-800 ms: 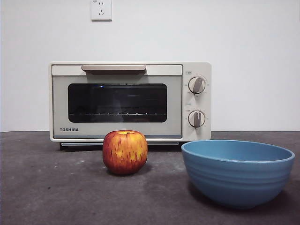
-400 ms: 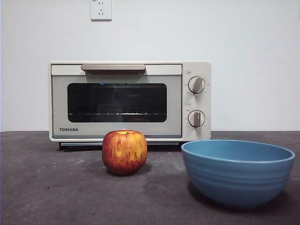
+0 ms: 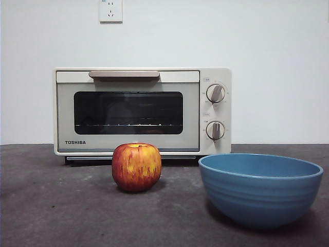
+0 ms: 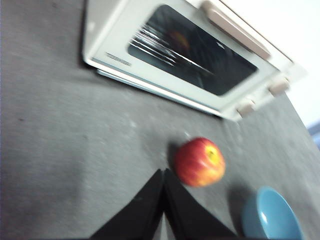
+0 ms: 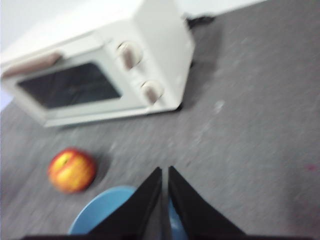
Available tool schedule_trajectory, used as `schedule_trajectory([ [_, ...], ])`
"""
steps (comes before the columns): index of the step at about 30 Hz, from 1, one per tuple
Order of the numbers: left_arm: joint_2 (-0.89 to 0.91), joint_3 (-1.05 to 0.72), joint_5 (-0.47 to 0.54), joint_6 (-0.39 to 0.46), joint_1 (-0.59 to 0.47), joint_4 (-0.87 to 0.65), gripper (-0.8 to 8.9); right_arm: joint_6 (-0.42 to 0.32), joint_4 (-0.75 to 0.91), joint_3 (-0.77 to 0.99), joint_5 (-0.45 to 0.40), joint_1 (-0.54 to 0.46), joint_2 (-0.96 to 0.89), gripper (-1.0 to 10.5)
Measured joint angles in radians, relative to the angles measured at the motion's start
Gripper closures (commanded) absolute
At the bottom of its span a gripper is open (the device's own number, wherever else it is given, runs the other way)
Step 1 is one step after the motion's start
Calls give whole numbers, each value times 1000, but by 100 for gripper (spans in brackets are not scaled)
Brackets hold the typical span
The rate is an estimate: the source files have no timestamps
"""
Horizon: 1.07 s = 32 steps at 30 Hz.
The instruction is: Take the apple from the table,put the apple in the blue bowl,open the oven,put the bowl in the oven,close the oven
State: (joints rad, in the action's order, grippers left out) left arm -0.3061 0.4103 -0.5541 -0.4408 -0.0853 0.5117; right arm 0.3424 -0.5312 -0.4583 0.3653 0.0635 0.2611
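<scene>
oven (image 3: 142, 111): cream-white, sat at back of tabletop (image 3: 56, 206), left of centre in front view. door shut, dark glass window, beige bar handle (image 3: 124, 74) along top of door, 2 knobs (image 3: 215, 93) stacked on its right side. TOSHIBA on door, lower left.
wall socket (image 3: 110, 10): white, on wall above oven.
apple (image 3: 136, 166): red w/ yellow-orange streaks, upright on tabletop just in front of oven door, stem dimple up. not in bowl, nothing touching it.
blue bowl (image 3: 260, 189): upright on tabletop, right of apple w/ clear gap, nearest to front cam. nothing seen inside.
left gripper (image 4: 163, 175): above tabletop, black fingers pressed together tip to tip, holding nothing. apple (image 4: 199, 161) just beside the tips, no contact visible; bowl (image 4: 272, 215) off to right of apple, oven (image 4: 190, 57) well apart. view slightly blurred.
right gripper (image 5: 164, 171): above tabletop, fingers nearly together, only a thin slit between, holding nothing. bowl (image 5: 107, 212) partly hidden behind the fingers, apple (image 5: 72, 170) beyond bowl, oven (image 5: 100, 70) at far side. view blurred.
front view: neither arm visible.
</scene>
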Motion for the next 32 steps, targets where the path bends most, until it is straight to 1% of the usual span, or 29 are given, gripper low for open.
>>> schedule_trajectory([
  [3, -56, 83, -19, 59, 28, 82, 806, -53, -85, -97, 47, 22, 105, 943],
  [5, -94, 143, -20, 104, 63, 140, 806, -104, -149, -167, 79, 42, 184, 943],
  [10, -154, 248, -21, 183, 155, 263, 806, -225, -299, -308, 87, 113, 332, 943],
  [13, -185, 291, -21, 219, 204, 315, 806, -284, -376, -383, 87, 169, 404, 943],
  [17, -212, 321, -21, 246, 245, 354, 806, -335, -417, -441, 86, 256, 457, 943],
  [21, -213, 322, -21, 252, 254, 364, 806, -349, -412, -447, 80, 320, 473, 931],
  [22, -213, 322, -21, 253, 254, 364, 806, -352, -407, -447, 80, 332, 476, 881],
  [23, -213, 322, -21, 253, 254, 364, 806, -354, -401, -447, 80, 340, 477, 807],
  [25, -213, 322, -21, 253, 254, 364, 806, -355, -384, -447, 80, 351, 478, 600],
  [26, -213, 322, -21, 254, 254, 364, 806, -354, -370, -447, 79, 356, 478, 520],
  [27, -213, 322, -21, 256, 254, 364, 806, -348, -356, -447, 80, 357, 479, 481],
  [28, -213, 322, -21, 257, 254, 364, 806, -336, -337, -447, 80, 364, 483, 473],
  [32, -213, 322, -21, 259, 254, 360, 806, -297, -281, -448, 79, 391, 528, 473],
])
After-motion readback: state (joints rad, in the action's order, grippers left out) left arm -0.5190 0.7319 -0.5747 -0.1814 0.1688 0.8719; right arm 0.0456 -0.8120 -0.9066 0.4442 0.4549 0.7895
